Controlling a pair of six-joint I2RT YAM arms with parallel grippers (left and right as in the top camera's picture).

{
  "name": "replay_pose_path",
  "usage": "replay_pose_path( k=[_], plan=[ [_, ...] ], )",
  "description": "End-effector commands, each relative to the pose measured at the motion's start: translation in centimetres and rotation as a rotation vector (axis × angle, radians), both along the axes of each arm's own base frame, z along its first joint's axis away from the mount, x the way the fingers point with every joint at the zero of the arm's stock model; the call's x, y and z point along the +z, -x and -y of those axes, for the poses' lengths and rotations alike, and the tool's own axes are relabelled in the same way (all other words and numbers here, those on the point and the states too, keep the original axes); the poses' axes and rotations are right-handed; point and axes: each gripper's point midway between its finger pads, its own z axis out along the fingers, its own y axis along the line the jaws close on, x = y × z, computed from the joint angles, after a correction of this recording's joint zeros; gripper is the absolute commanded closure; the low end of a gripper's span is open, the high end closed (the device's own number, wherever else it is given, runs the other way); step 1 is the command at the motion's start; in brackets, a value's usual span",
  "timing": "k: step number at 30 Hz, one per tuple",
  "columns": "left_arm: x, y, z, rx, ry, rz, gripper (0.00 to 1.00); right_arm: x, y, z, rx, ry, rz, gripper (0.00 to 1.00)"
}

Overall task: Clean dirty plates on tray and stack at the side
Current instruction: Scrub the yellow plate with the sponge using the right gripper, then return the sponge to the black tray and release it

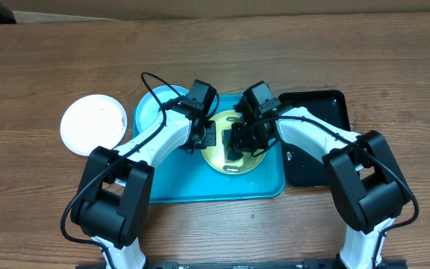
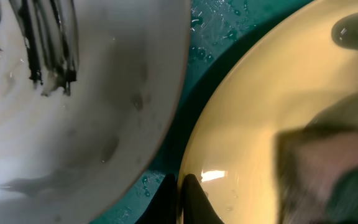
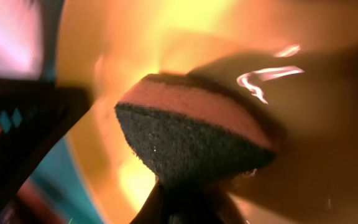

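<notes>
The yellow-green plate [image 1: 237,167] lies on the turquoise tray [image 1: 200,187]. My left gripper [image 1: 209,136] is shut on its left rim, seen close in the left wrist view [image 2: 180,198]. My right gripper [image 1: 235,146] is shut on a sponge [image 3: 191,130] with a dark scouring face, pressed on the yellow-green plate [image 3: 303,155]. The sponge also shows blurred in the left wrist view [image 2: 328,171]. The light blue plate [image 1: 154,110] lies at the tray's far left, with dark smears [image 2: 48,43] on it. The white plate [image 1: 90,123] lies on the table left of the tray.
A narrow black tray [image 1: 316,142] stands right of the turquoise tray, under my right arm. Water drops lie on the tray floor [image 2: 207,43] between the two plates. My left gripper's dark body shows at the left of the right wrist view [image 3: 17,137].
</notes>
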Motion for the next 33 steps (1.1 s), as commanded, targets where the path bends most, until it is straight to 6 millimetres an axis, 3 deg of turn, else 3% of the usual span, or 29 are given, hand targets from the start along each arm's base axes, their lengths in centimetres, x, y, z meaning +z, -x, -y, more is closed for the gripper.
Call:
replay_pose_path(
  k=[1,8,11,17,20,24,33],
  plan=[
    [-0.5,0.6,0.7,-0.031,0.019,-0.022,0.96,3.9,0.0,-2.0,0.119,-0.222,-0.017,0.96],
    [-0.5,0.6,0.7,-0.034,0.019,-0.022,0.96,12.0,-4.8,3.3,0.042,-0.208,0.077,0.96],
    [-0.5,0.6,0.7,-0.034,0.019,-0.022,0.96,13.2,-6.1,8.2,-0.064,-0.065,0.090,0.96],
    [-0.5,0.6,0.7,-0.034,0.020,-0.020,0.96,10.5,-5.9,18.2,-0.217,0.318,0.045,0.96],
    [-0.5,0.5,0.7,-0.034,0.021,-0.018,0.96,9.1,-5.3,21.6,-0.244,0.479,0.031,0.96],
    [-0.5,0.5,0.7,-0.034,0.021,-0.018,0.96,7.0,-4.7,23.0,-0.242,0.570,0.026,0.96],
    [-0.5,0.5,0.7,-0.034,0.021,-0.018,0.96,1.9,-3.4,23.2,-0.238,0.577,0.023,0.96]
  ],
)
